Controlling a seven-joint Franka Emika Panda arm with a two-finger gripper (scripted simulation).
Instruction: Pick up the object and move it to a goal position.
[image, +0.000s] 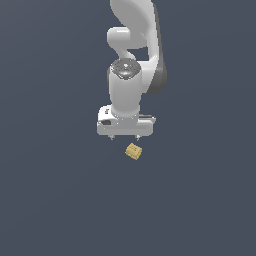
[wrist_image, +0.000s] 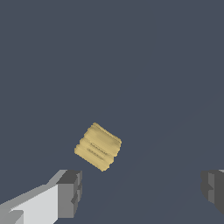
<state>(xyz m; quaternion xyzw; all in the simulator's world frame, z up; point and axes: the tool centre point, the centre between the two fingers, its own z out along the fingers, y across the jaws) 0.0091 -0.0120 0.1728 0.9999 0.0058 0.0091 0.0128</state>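
Flat slate-grey ground (image: 50, 200) everywhere, matte, no texture or markings I can see. It fills both views edge to edge.

Arm (image: 134, 60) is glossy white with dark grey joint bands, rounded links, coming down from the top of the exterior view. The wrist ends in a boxy white hand. Gripper (image: 124, 137) points straight down. From outside I only see two short dark finger stubs under the hand.

Wrist view: fingers (wrist_image: 70, 192) are spread wide, white bodies with dark grey blocky pads, nothing between them. One finger sits at each side of the frame, with a big gap across.

Block (image: 133, 151) is small, tan-yellow, roughly cubic, with parallel grooved ridges stepped across its faces. It sits rotated, edges not square to the fingers. In the exterior view it's just below the gripper, slightly toward that view's right. In the wrist view the block (wrist_image: 98, 146) is clear of both pads, nearer one finger, no contact. I can't tell whether it's resting on the ground.
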